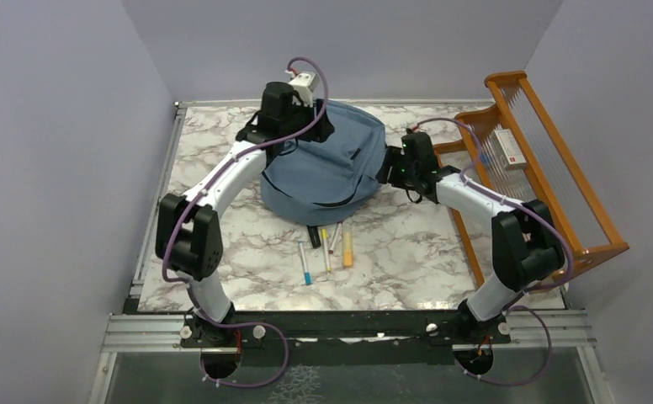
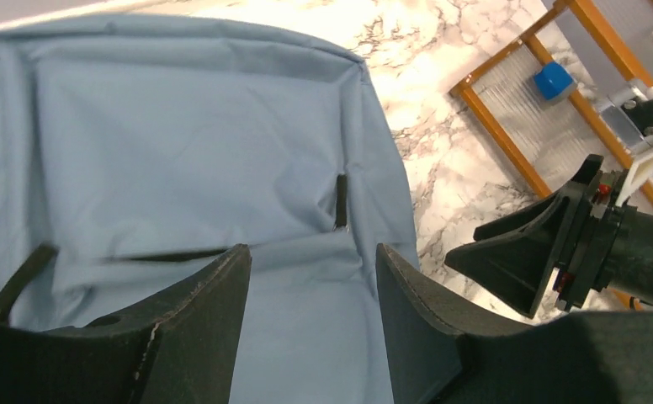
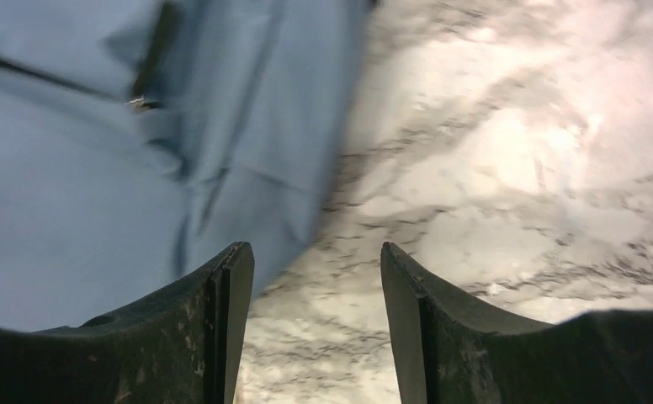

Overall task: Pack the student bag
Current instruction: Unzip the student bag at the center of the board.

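**Student bag, a soft dusty-blue fabric backpack point(image 1: 331, 168), at far centre**

My left gripper point(image 2: 310, 252), jaws apart, hangs directly over it and is nearer. My right gripper point(image 3: 315, 252), also apart, sits at its right edge, bag lying leftward.

Marble table point(image 1: 407, 252), loose markers point(image 1: 327, 248) (several colours), orange wooden rack point(image 1: 532, 181) at right, white box point(image 1: 508, 149) on it.
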Tool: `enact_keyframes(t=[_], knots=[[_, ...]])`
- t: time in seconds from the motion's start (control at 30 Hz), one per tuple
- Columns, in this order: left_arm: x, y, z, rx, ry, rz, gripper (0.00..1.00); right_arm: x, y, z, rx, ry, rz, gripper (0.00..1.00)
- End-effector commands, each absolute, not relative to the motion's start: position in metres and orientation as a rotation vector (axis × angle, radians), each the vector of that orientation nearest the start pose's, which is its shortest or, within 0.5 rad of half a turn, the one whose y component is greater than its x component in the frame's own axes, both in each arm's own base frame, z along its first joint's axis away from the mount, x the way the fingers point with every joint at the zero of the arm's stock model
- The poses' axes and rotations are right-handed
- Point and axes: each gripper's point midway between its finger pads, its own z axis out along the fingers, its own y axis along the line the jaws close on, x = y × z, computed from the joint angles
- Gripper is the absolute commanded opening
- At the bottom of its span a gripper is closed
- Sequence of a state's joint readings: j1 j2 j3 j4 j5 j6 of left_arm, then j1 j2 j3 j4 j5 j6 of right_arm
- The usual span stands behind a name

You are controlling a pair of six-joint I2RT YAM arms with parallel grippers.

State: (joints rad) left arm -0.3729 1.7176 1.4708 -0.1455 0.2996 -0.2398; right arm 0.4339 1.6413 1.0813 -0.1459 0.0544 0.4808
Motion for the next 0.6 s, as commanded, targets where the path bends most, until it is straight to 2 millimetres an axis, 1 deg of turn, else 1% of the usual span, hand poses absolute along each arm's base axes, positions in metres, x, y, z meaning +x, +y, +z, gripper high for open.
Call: enact_keyframes(t=[0.0, 0.1, 0.13, 0.17, 0.2, 0.3, 0.43, 0.57], knots=[[0.475, -0.277, 0.233, 0.513, 1.97, -0.571, 0.58, 0.405, 0.188, 0.109, 0.334, 2.262, 0.626, 0.64], [0.484, -0.3, 0.218, 0.581, 1.99, -0.539, 0.59, 0.411, 0.188, 0.101, 0.36, 2.259, 0.713, 0.69], [0.487, -0.307, 0.217, 0.599, 1.989, -0.53, 0.6, 0.414, 0.19, 0.1, 0.361, 2.255, 0.741, 0.7], [0.488, -0.312, 0.205, 0.616, 2.011, -0.515, 0.6, 0.416, 0.192, 0.099, 0.364, 2.248, 0.765, 0.71], [0.492, -0.319, 0.206, 0.628, 2.007, -0.504, 0.61, 0.419, 0.195, 0.099, 0.37, 2.235, 0.795, 0.71], [0.497, -0.331, 0.183, 0.654, 2.047, -0.465, 0.62, 0.427, 0.203, 0.095, 0.374, 2.221, 0.857, 0.72], [0.499, -0.339, 0.163, 0.702, 2.073, -0.415, 0.66, 0.438, 0.204, 0.075, 0.425, 2.257, 0.86, 0.72], [0.499, -0.34, 0.148, 0.727, 2.1, -0.356, 0.68, 0.444, 0.207, 0.055, 0.468, 2.286, 0.87, 0.71]])
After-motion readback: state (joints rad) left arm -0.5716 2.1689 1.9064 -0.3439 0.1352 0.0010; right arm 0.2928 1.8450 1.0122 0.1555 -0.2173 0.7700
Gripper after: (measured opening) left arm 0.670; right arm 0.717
